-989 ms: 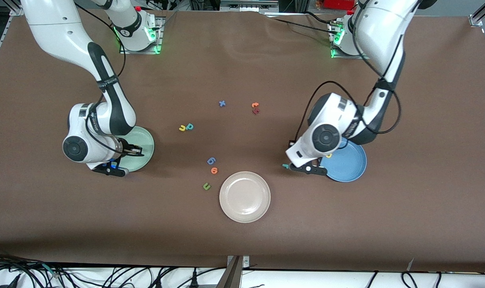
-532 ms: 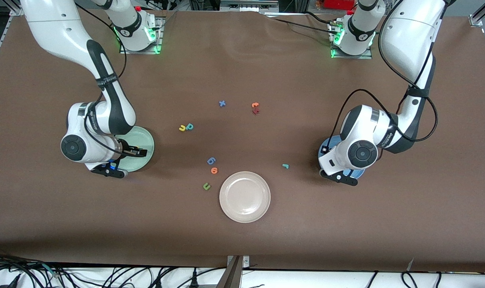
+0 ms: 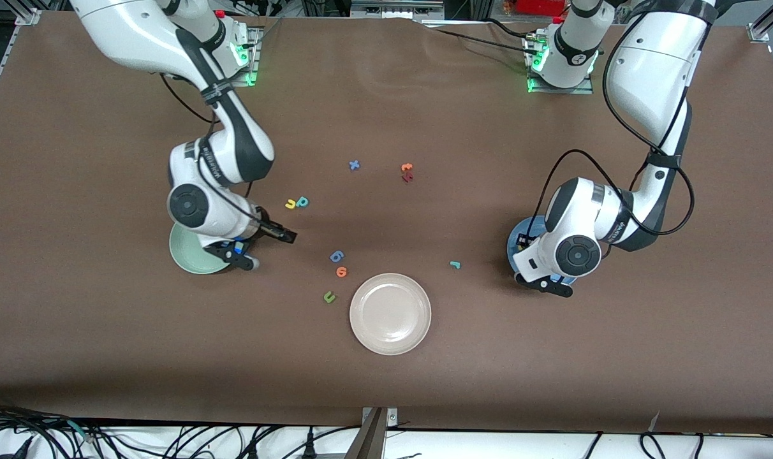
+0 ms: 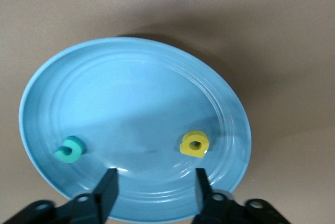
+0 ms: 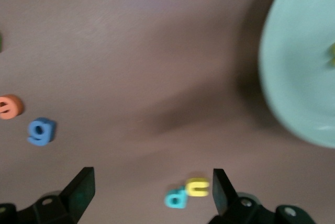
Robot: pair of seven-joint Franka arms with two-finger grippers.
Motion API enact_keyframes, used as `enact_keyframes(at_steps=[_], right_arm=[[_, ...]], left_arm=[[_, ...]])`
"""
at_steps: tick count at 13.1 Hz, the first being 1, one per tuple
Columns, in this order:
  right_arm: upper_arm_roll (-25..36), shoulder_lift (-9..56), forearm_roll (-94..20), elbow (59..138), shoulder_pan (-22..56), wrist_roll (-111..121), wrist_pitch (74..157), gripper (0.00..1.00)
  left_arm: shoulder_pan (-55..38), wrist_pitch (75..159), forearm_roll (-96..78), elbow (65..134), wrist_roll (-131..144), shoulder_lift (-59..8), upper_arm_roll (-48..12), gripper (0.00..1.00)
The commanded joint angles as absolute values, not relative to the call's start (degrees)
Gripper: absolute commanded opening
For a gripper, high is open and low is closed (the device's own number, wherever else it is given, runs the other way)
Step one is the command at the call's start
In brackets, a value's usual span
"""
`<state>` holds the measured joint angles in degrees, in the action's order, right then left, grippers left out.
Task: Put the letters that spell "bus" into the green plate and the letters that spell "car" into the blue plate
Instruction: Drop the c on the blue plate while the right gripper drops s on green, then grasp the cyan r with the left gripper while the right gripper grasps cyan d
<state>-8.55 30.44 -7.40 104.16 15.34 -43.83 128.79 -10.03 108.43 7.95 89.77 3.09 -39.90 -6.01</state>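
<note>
Left gripper (image 4: 154, 190) empty, parted, over blue plate (image 4: 136, 85) holding teal c (image 4: 69, 149), yellow a (image 4: 194, 144). Teal r (image 3: 454, 264) on table beside plate: fetch next. Right gripper (image 5: 149, 192) spread wide, empty, beside green plate (image 3: 185, 252), heading toward yellow u (image 3: 290, 204), teal b (image 3: 302, 202).

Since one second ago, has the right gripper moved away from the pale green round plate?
Yes. The right gripper was over the pale green plate; now it is past its rim, toward the yellow u and teal b letters.

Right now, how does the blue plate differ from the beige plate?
The round mid-blue shallow plate holds two foam letters, a teal one and a yellow one; the round beige shallow plate holds none. The left end effector hangs over the blue plate; nothing is over the beige one. Both are round, rimmed, similar-sized.
</note>
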Motion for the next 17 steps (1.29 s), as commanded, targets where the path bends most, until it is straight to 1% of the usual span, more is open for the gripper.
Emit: enact_keyframes(at_steps=[1, 3, 4, 6, 8, 9, 13, 14, 15, 17], right_arm=[[-9.2, 26.7, -3.0, 114.0, 15.5, -45.9, 139.5, 0.99], [-9.2, 24.4, 2.0, 120.8, 16.1, -46.0, 147.4, 0.99], [-9.2, 23.2, 1.9, 123.8, 16.7, -46.5, 150.8, 0.99], [-9.5, 22.1, 1.8, 126.6, 17.2, -52.5, 152.3, 0.99], [-12.3, 22.1, 1.8, 126.6, 17.4, -62.6, 152.1, 0.99], [-12.5, 22.2, 1.8, 126.4, 17.5, -65.5, 151.8, 0.99], [-12.7, 24.4, 1.6, 126.2, 17.5, -70.8, 152.0, 0.99], [-12.8, 25.0, 1.1, 126.2, 17.5, -71.0, 152.1, 0.98], [-12.8, 25.3, 1.1, 126.2, 17.5, -73.4, 152.3, 0.94], [-14.1, 25.9, 1.1, 125.8, 17.5, -77.5, 152.4, 0.90]], left_arm=[[-10.1, 108.5, 8.4, 88.8, 2.4, -39.3, -8.5, 1.00], [-10.7, 111.4, 6.7, 86.7, 2.5, -40.2, -11.1, 1.00], [-11.6, 115.6, 6.4, 86.5, 2.5, -40.7, -11.2, 1.00], [-13.1, 125.0, 6.4, 86.6, 2.5, -42.3, -11.2, 1.00], [-13.6, 131.0, 6.3, 86.6, 2.5, -44.1, -11.2, 1.00], [-14.4, 132.6, 6.4, 86.6, 2.5, -44.8, -11.2, 1.00], [-17.6, 133.1, 7.4, 86.6, 3.0, -45.9, -11.1, 1.00], [-19.1, 133.0, 7.1, 86.6, 3.3, -45.9, -11.1, 1.00], [-20.6, 133.0, 7.3, 86.9, 3.4, -46.1, -10.7, 1.00], [-20.8, 133.0, 7.5, 87.4, 3.1, -46.7, -10.5, 0.99]])
